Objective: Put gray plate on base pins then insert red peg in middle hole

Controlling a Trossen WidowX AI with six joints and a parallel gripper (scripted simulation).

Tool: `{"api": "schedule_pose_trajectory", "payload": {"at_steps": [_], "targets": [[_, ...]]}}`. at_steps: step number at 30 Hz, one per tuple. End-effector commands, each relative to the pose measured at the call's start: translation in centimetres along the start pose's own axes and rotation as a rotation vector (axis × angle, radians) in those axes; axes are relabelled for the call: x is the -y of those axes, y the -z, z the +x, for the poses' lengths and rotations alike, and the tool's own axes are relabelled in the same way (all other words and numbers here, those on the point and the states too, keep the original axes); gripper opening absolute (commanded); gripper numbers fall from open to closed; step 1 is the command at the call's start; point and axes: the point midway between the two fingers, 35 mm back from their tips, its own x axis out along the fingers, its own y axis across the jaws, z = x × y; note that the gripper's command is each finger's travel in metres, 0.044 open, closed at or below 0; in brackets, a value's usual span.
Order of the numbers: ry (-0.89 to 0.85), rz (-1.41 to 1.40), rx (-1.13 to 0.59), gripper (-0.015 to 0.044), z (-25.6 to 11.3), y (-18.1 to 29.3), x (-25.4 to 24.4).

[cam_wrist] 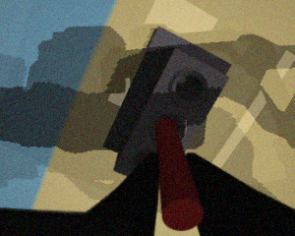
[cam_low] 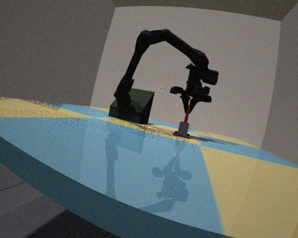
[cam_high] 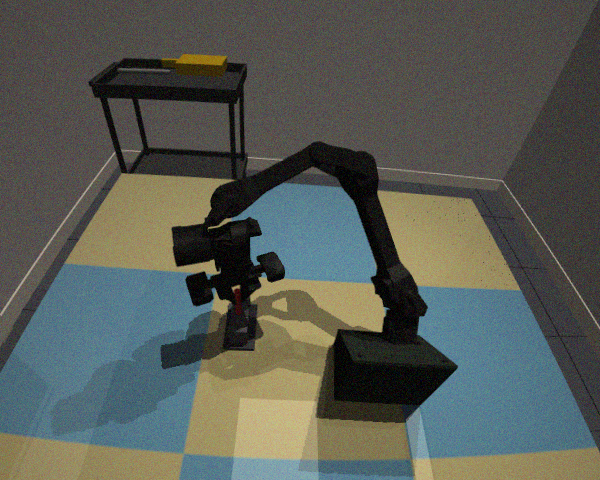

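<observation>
My gripper (cam_high: 241,298) (cam_low: 187,110) (cam_wrist: 171,160) is shut on the red peg (cam_high: 237,302) (cam_low: 186,116) (cam_wrist: 177,177). The peg points down, leaning slightly in the exterior view. The gray plate (cam_low: 183,128) (cam_wrist: 145,133) lies on the dark base (cam_high: 239,345) (cam_wrist: 159,35) and looks flat. My fingertips are above the plate. The peg's lower end is at the plate's middle hole, with most of the peg above the plate. Whether its tip is inside the hole is hard to tell. One end hole shows in the wrist view; the fingers hide the other end.
The arm's dark mounting block (cam_high: 393,377) (cam_low: 133,108) stands on the blue and yellow checkered surface. A black cart (cam_high: 166,93) with a yellow object (cam_high: 202,65) stands at the back left in the top view. Arm shadows fall across the base area.
</observation>
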Motion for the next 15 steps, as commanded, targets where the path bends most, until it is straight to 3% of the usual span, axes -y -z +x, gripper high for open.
{"api": "schedule_pose_trajectory", "payload": {"at_steps": [1,15], "targets": [[0.006,-0.006,0.006,0.0,0.49,-0.03,0.11],[0.001,0.0,0.0,0.0,0.21,-0.03,0.02]]}}
